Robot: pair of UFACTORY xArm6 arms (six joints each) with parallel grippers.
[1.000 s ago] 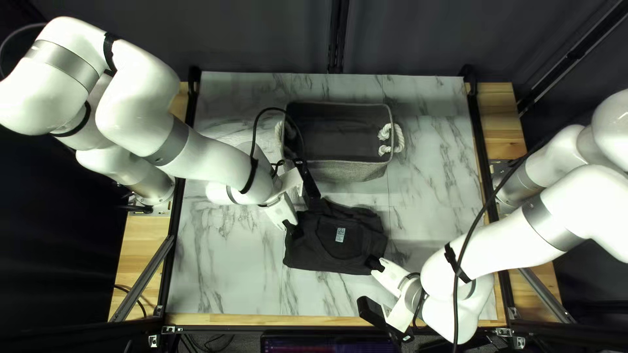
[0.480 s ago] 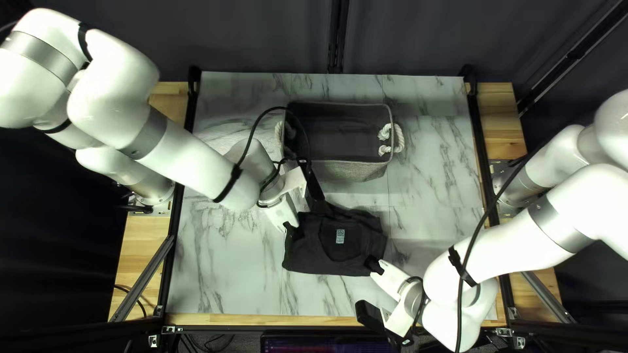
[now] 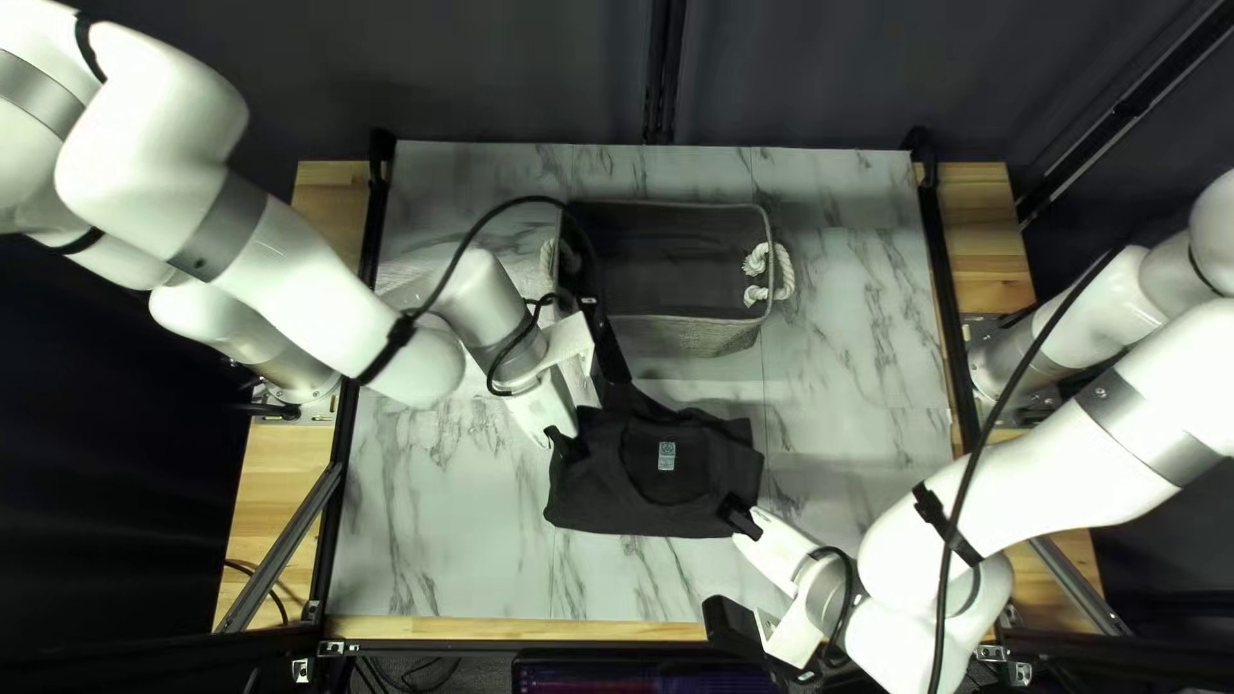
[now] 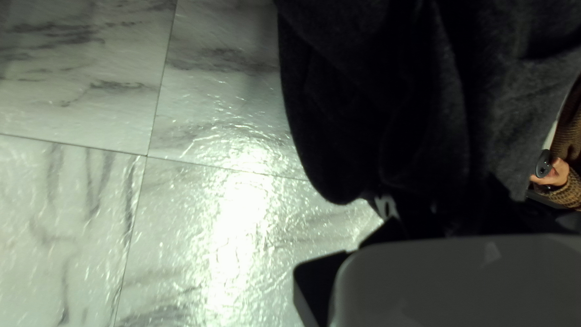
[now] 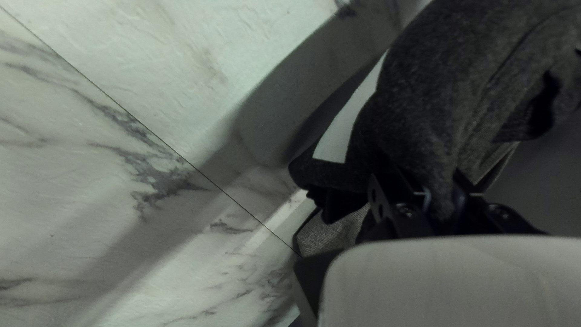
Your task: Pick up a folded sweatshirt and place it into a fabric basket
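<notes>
Support by both sides the folded dark-grey cloth sweatshirt, probably light but saggy, above the white marbled bench near the grey fabric basket, pinched in the right gripper jaws, impossible to tell for the left gripper.

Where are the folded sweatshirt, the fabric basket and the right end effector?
Folded sweatshirt [image 3: 667, 456], top left view, on its pale label.
Fabric basket [image 3: 688, 338], top left view, on its near outer wall.
Right end effector [image 5: 443, 197], right wrist view, midway between its fingertips.
</notes>
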